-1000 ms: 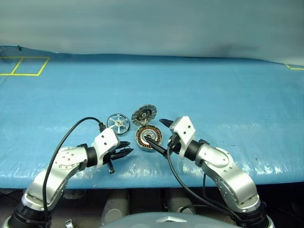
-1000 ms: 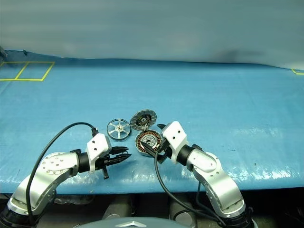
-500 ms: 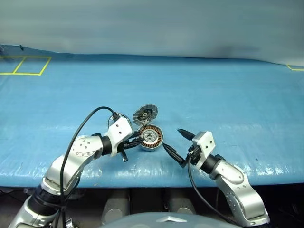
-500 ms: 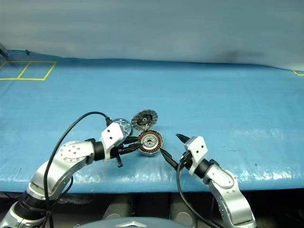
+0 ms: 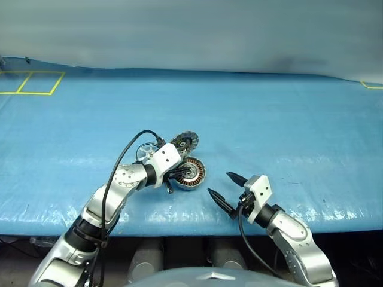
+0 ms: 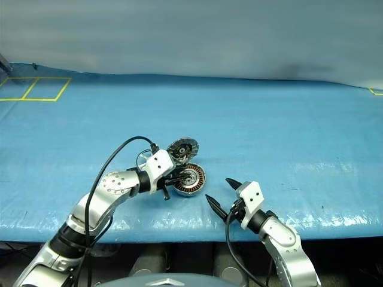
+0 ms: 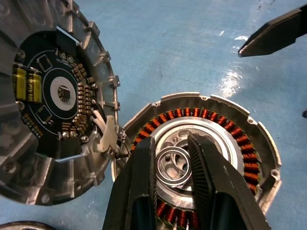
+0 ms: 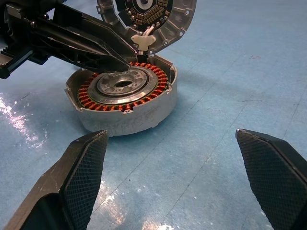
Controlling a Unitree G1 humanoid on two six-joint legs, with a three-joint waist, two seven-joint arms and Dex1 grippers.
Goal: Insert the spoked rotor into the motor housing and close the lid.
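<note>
1. Right claw [image 5: 225, 188]: nearest, at the front edge of the blue table [image 5: 287, 125], fingers spread wide and empty, pointing toward the motor housing [image 5: 190, 172].
2. Left claw [image 7: 173, 167]: narrow, gripping a small thin ring [image 7: 173, 166] over the housing's centre, inside the copper windings.
3. Lid [image 5: 183, 143]: open, tilted up at the housing's far edge.
4. Spoked rotor [image 5: 145, 152]: on the table, behind the left wrist, partly hidden.
</note>
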